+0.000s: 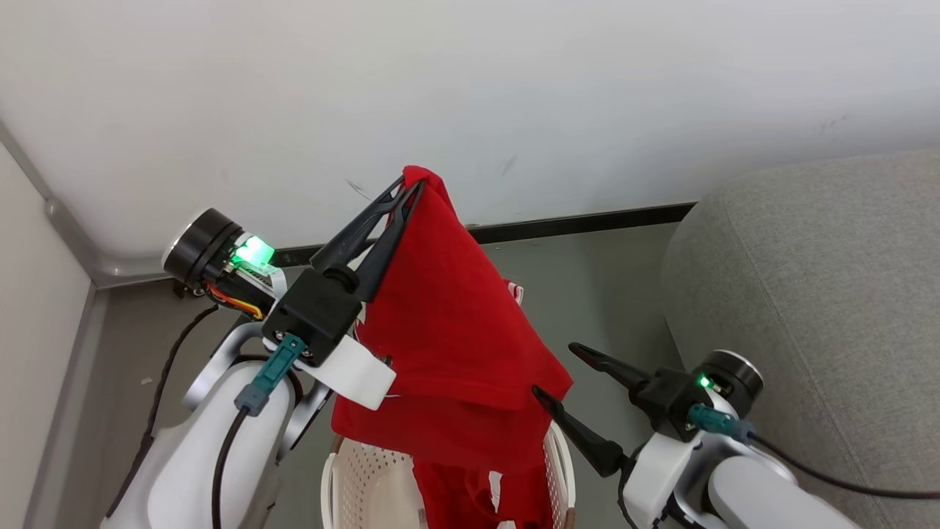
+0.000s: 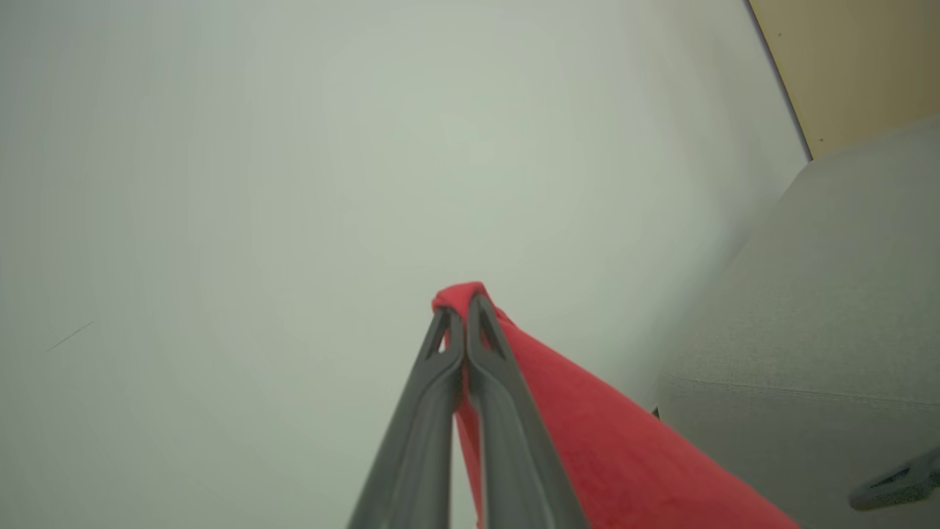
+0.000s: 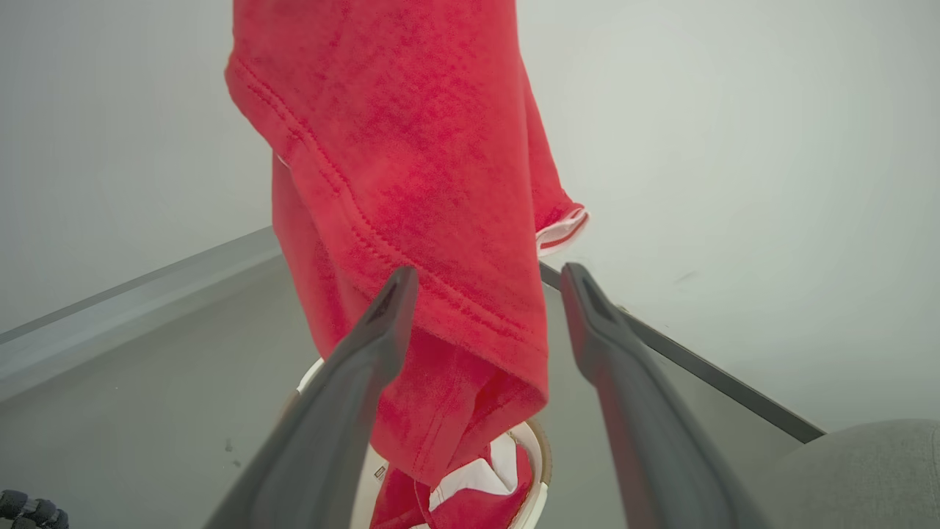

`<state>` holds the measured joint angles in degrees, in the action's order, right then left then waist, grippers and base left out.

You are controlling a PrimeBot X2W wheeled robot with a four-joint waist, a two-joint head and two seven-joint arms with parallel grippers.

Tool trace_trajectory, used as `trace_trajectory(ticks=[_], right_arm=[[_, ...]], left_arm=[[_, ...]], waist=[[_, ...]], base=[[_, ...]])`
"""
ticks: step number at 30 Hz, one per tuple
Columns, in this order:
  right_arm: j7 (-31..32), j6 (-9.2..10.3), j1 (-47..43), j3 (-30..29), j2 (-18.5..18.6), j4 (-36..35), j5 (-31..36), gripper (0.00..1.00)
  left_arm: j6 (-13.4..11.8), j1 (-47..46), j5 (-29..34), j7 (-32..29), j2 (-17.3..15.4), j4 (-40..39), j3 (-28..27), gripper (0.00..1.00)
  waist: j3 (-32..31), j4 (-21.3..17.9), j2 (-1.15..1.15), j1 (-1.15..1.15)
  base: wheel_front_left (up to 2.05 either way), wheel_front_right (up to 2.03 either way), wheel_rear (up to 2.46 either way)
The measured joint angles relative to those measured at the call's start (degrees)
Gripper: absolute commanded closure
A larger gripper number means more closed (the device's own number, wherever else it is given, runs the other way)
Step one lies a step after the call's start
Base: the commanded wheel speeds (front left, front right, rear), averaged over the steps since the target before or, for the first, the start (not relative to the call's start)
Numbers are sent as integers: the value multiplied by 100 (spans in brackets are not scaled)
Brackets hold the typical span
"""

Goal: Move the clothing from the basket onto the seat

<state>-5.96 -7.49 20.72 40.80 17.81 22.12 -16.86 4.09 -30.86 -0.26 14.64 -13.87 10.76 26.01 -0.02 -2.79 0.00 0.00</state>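
Head view: the left gripper is clenched on the peak of the red clothing, which hangs over the basket, with the grey seat to the right. Left wrist view: the cloth is pinched between shut fingertips, against a pale wall. Right wrist view: the right gripper is released, spread before the hanging hem, with more red-and-white fabric in the basket.

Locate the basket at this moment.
In the head view the basket sits at the bottom centre, directly beneath the red garment hanging from the left gripper, with the grey seat to its right.
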Motion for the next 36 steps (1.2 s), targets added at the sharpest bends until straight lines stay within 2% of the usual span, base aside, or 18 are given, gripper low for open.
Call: trace_trajectory(ticks=[9, 25, 36], right_arm=[[247, 0, 544, 491, 297, -310, -743, 0], [516, 0, 1511, 1371, 872, -723, -1672, 0], [655, 0, 1686, 2197, 947, -699, -2264, 0]], left_arm=[[55, -13, 0, 0, 58, -104, 156, 100], [152, -112, 8, -1, 172, -283, 413, 100], [157, -124, 0, -3, 270, -348, 520, 100]], waist=[[-82, 31, 0, 0], [-57, 229, 0, 0], [-3, 324, 0, 0]], base=[[0, 0, 0], [0, 0, 0], [0, 0, 0]])
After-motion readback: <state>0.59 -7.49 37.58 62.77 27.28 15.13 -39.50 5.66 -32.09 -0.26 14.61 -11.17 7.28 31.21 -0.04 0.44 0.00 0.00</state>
